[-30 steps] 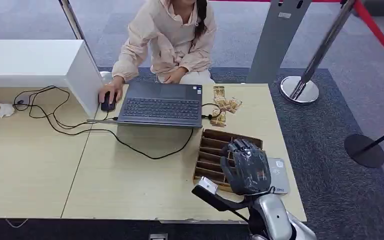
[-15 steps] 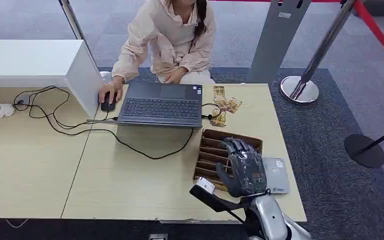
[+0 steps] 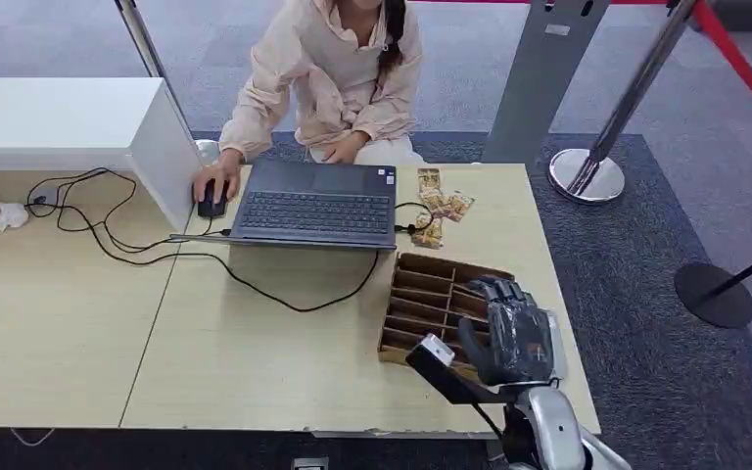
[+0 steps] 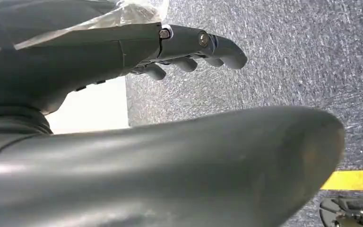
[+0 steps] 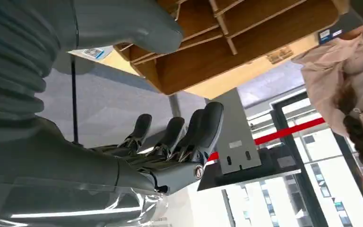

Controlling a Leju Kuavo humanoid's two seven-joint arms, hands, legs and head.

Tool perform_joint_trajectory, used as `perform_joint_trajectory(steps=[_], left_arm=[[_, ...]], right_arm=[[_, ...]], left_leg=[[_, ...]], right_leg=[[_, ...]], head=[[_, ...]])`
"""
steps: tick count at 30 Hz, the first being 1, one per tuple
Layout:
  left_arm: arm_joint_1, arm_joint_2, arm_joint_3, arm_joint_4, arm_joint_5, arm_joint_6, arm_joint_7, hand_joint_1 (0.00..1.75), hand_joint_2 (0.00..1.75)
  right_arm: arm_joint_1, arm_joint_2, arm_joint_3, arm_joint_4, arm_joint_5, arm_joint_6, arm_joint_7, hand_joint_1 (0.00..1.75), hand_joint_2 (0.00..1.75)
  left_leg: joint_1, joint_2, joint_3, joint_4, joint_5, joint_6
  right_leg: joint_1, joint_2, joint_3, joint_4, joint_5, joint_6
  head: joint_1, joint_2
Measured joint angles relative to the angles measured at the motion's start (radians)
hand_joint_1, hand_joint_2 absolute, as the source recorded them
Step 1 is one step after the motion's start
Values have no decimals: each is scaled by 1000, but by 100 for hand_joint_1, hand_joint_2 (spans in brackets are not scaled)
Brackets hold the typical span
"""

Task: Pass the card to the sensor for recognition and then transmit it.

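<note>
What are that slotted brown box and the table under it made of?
The slotted box looks like thin wood or fibreboard: matt brown dividers, with paler cut edges in the right wrist view. The table seems to be pale wood-look laminate, smooth, with faint grain and a chipped front edge. Neither is certain.

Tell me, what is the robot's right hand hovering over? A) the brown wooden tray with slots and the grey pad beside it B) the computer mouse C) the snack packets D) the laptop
A: the right hand hangs over the right edge of the wooden slotted tray and the grey pad, far from the laptop.
</note>
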Motion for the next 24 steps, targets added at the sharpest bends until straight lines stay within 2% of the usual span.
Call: perform_joint_trajectory(steps=[13,24], left_arm=[[1,0,0,0,5,5,0,0,0],[0,0,2,0,-1,5,-6,0,0]], right_arm=[[34,-35,-40,6,-11,-4,18,75,175],[17,-20,-29,21,-8,-1,-10,79,175]], left_leg=[[0,0,-1,0,0,0],[0,0,-2,0,0,0]], right_leg=[[0,0,0,0,0,0],[0,0,0,0,0,0]], head=[[0,0],[0,0]])
